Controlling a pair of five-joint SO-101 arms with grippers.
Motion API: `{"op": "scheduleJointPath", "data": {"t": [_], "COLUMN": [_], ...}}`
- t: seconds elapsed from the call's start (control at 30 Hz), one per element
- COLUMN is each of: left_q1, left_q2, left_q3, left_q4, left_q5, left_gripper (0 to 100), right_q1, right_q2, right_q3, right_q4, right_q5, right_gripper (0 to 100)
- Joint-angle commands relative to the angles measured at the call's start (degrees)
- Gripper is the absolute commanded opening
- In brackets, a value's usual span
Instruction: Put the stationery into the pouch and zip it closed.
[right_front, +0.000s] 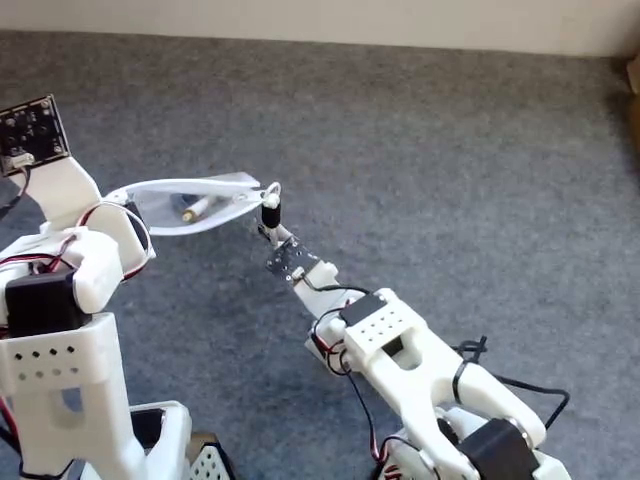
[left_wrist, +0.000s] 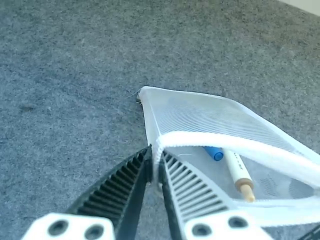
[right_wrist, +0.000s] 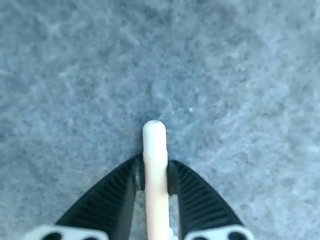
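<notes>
Found the white mesh pouch (right_front: 190, 208) at roughly 10 o'clock from the high view's centre, held by the left arm over the grey bench (right_front: 450, 150). Observed the left jaws pressed together on the pouch fabric at its 9 o'clock end, just beneath the thick white rim (left_wrist: 240, 145). Observed the right jaws pinching a slim white stick down (right_wrist: 154, 145) at the bench, away from the pouch; noted the stick's near part cut off at the frame edge. Recorded inside: a white pen (left_wrist: 237, 172) with a tan tip and a blue item (left_wrist: 214, 153), the latter largely covered by the rim. Cannot tell whether the pouch touches the bench, nor how far the zip is drawn.
</notes>
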Motion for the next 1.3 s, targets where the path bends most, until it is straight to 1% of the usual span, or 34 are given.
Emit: {"op": "scheduleJointPath", "data": {"t": [0.0, 0.2, 0.27, 0.43, 0.67, 0.83, 1.07, 1.27], "left_q1": [-0.92, -0.92, -0.92, -0.92, -0.92, -0.92, -0.92, -0.92], "left_q2": [-0.13, -0.13, -0.13, -0.13, -0.13, -0.13, -0.13, -0.13], "left_q3": [-0.31, -0.31, -0.31, -0.31, -0.31, -0.31, -0.31, -0.31], "left_q4": [-1.32, -1.32, -1.32, -1.32, -1.23, -1.05, -1.05, -1.05], "left_q5": [-0.53, -0.53, -0.53, -0.53, -0.53, -0.53, -0.53, -0.53], "left_gripper": [1, 1, 1, 1, 1, 1, 1, 1], "right_q1": [0.04, -0.04, -0.04, 0.04, 0.04, 0.04, 0.04, -0.04], "right_q2": [-6.20, -18.24, -21.58, -30.37, -42.24, -49.27, -54.55, -55.16], "right_q3": [0.57, 4.70, 5.58, 5.49, 5.05, 4.97, 5.58, 5.14], "right_q4": [-0.48, 2.07, 2.07, 2.15, 2.07, 1.54, -9.36, -9.71], "right_q5": [0.26, 0.09, -3.08, -14.59, -22.33, -24.09, -24.79, -24.79], "right_gripper": [0.8, 0.8, 0.8, 0.8, 0.8, 1.2, 1.2, 1.2]}}
